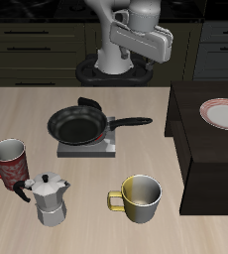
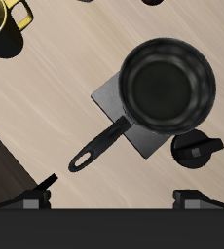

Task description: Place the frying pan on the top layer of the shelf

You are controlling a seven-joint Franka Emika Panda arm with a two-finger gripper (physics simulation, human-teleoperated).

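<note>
The approach is in hand: the gripper (image 1: pixel 134 62) hangs high above the table, holding nothing; whether its jaws are spread, I cannot tell. The pan (image 1: pixel 78 125) sits on a grey stove (image 1: pixel 86 149), handle (image 1: pixel 130 124) toward three o'clock, pointing at the shelf (image 1: pixel 197 159). Next comes descent onto the handle.

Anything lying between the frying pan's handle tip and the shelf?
No. In the exterior view only bare tabletop separates the frying pan handle from the shelf; the plate sits on the shelf's top.

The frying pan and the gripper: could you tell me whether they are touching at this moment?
Apart. The wrist view shows the frying pan well below the gripper, with bare tabletop between.
</note>
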